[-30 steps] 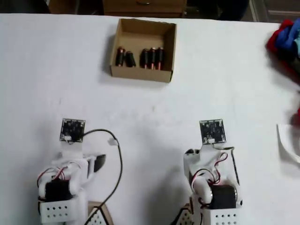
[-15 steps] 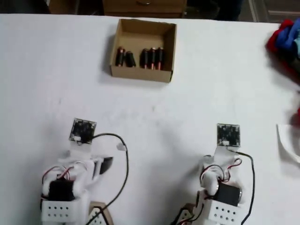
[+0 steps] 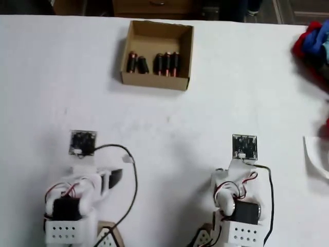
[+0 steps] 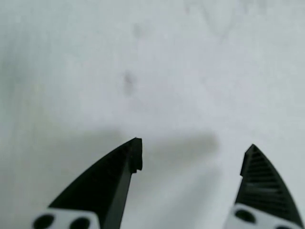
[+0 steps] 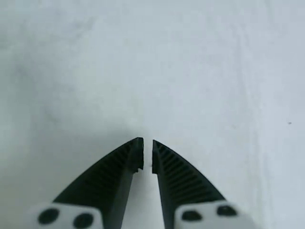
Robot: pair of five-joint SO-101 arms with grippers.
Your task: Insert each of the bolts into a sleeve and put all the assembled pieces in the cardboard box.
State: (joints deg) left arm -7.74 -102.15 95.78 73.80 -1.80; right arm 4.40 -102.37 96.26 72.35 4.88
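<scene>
The cardboard box (image 3: 157, 32) stands at the far middle of the white table (image 3: 216, 103). Inside it lie several dark assembled pieces (image 3: 167, 64) with reddish bolts, side by side on the box floor. Both arms are folded back at the near edge, far from the box. My left arm (image 3: 72, 198) sits at the near left; its gripper (image 4: 193, 155) is open over bare table with nothing between its fingers. At the near right is my right arm (image 3: 236, 203), and its gripper (image 5: 147, 152) is shut on nothing, also above bare table.
A heap of red and blue cloth (image 3: 311, 43) lies at the far right edge. A white object (image 3: 316, 157) pokes in at the right edge. A black cable (image 3: 134, 177) loops beside the left arm.
Both arms swung slightly to the right, then partly back. The box and its pieces have not moved.
</scene>
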